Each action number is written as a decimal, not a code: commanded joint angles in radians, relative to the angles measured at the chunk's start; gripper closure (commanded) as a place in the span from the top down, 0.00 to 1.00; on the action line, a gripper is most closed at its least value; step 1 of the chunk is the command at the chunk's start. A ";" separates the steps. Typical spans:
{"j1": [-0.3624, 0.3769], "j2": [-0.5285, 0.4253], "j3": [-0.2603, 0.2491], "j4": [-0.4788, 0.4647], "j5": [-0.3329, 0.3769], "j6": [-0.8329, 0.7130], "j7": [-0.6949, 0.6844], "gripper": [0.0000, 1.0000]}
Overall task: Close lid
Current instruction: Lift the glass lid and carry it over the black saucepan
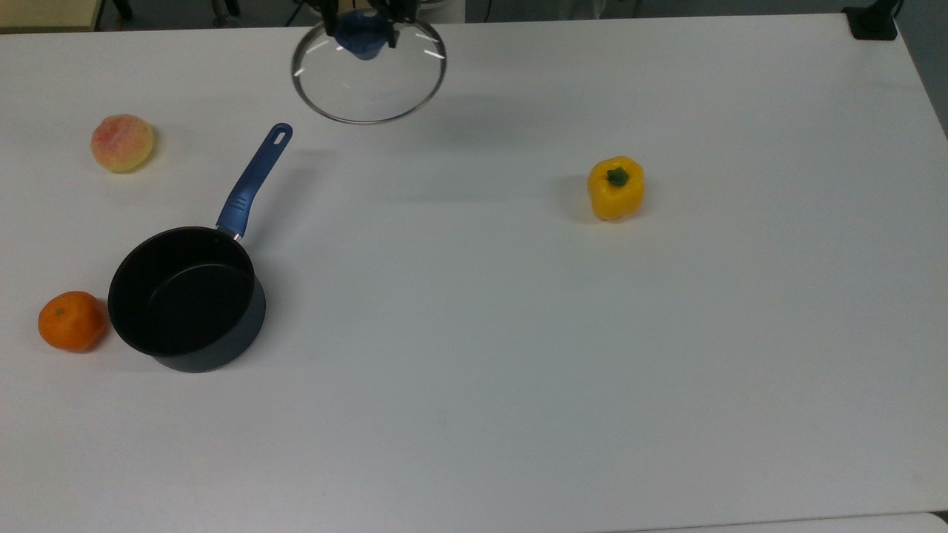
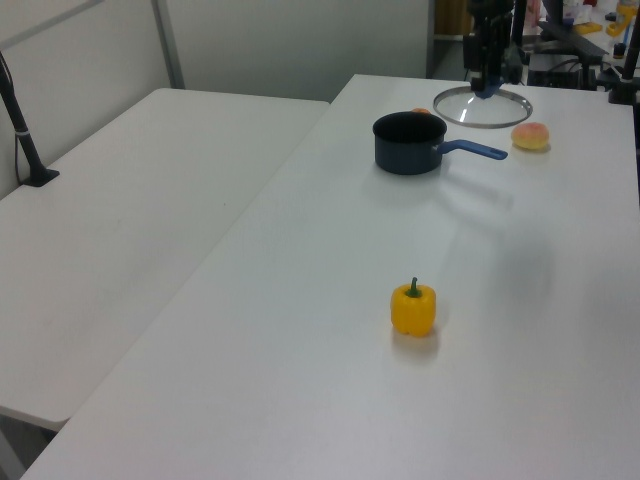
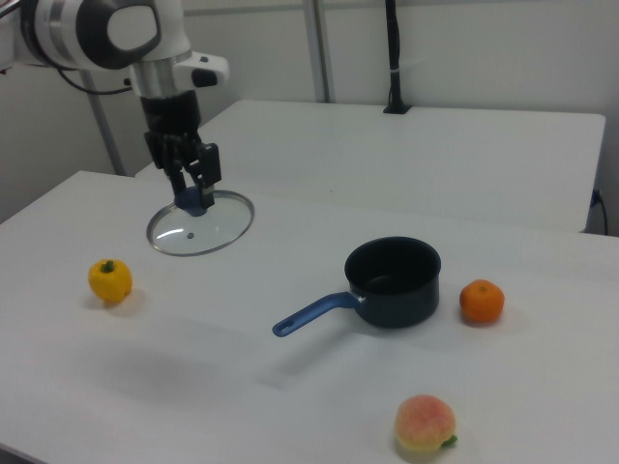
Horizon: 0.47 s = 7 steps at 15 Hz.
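Note:
The round glass lid (image 1: 370, 78) (image 2: 484, 108) (image 3: 201, 224) with a metal rim hangs level, high above the white table (image 1: 518, 333). My gripper (image 1: 361, 31) (image 2: 487, 86) (image 3: 192, 198) is shut on its blue centre knob (image 1: 361, 35) (image 3: 194, 204). The dark saucepan (image 1: 185, 300) (image 2: 410, 142) (image 3: 393, 281) stands open and empty at the top view's lower left. Its blue handle (image 1: 255, 178) points up and to the top view's right. In the top view the lid is above and to the right of the pan, well apart from it.
An orange (image 1: 71, 320) (image 3: 481, 301) sits right beside the saucepan. A peach (image 1: 122, 142) (image 2: 530, 136) (image 3: 424, 423) lies at the top view's left. A yellow bell pepper (image 1: 615, 188) (image 2: 413, 309) (image 3: 109, 279) stands at the top view's right. A second white table (image 2: 120, 230) stands alongside.

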 commanded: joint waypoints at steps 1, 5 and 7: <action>0.002 0.051 -0.068 0.088 0.013 -0.031 0.002 0.25; -0.013 0.146 -0.127 0.188 0.010 0.009 0.001 0.25; -0.014 0.209 -0.172 0.234 0.010 0.052 0.004 0.25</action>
